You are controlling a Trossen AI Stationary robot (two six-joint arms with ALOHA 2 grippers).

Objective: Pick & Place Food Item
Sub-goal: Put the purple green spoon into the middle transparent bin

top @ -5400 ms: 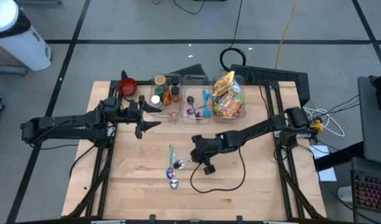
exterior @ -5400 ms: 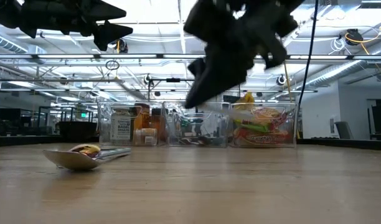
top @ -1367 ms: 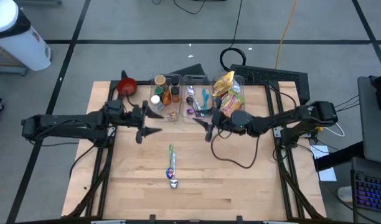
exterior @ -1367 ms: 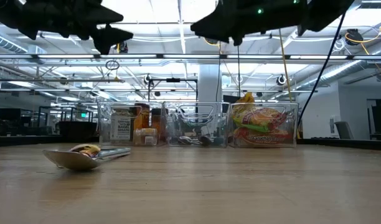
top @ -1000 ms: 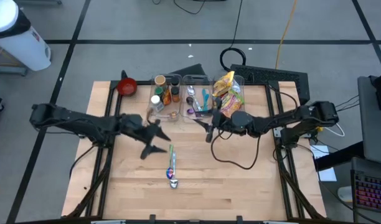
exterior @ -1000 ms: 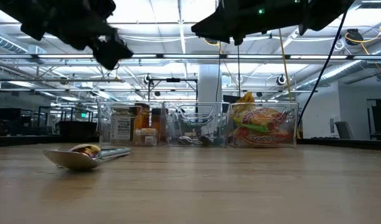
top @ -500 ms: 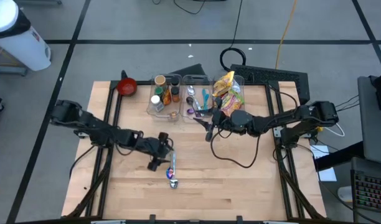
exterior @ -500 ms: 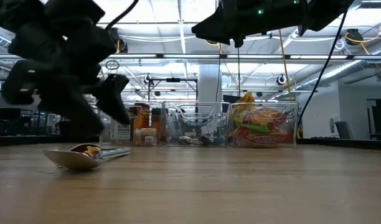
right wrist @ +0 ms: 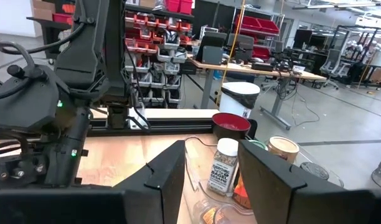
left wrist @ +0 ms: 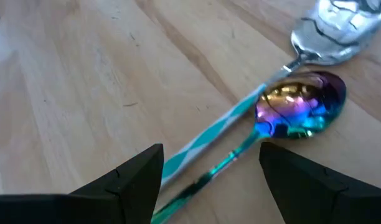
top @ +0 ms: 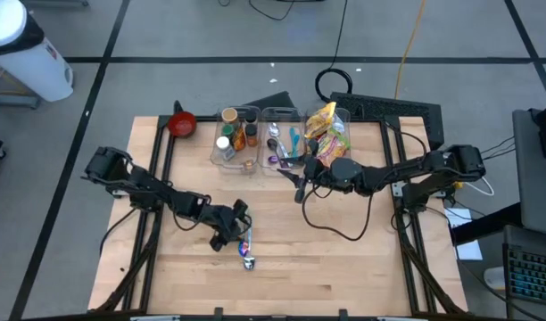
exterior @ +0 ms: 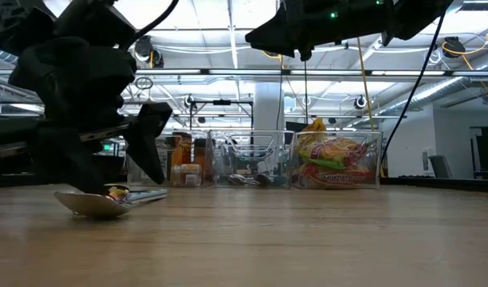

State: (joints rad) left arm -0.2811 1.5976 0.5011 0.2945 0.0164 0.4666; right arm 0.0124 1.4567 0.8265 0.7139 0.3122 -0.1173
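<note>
Left end effector [left wrist: 209, 165] released, straddling spoon handles [left wrist: 209, 158]; centre lower, clench evenly. Right end effector [right wrist: 210, 163] released, waiting over bins [top: 282, 143].

Two spoons [left wrist: 284, 106] (one iridescent) flat, side by side

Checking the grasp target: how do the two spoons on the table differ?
The iridescent spoon has a rainbow purple-gold-blue bowl and a thin green metallic handle; the silver spoon has a plain mirror-silver bowl and a teal-and-white striped handle. The iridescent spoon's bowl sits nearer the left gripper; the silver spoon's bowl lies beyond it. Both lie flat on the wooden table, handles side by side between the open fingers.
</note>
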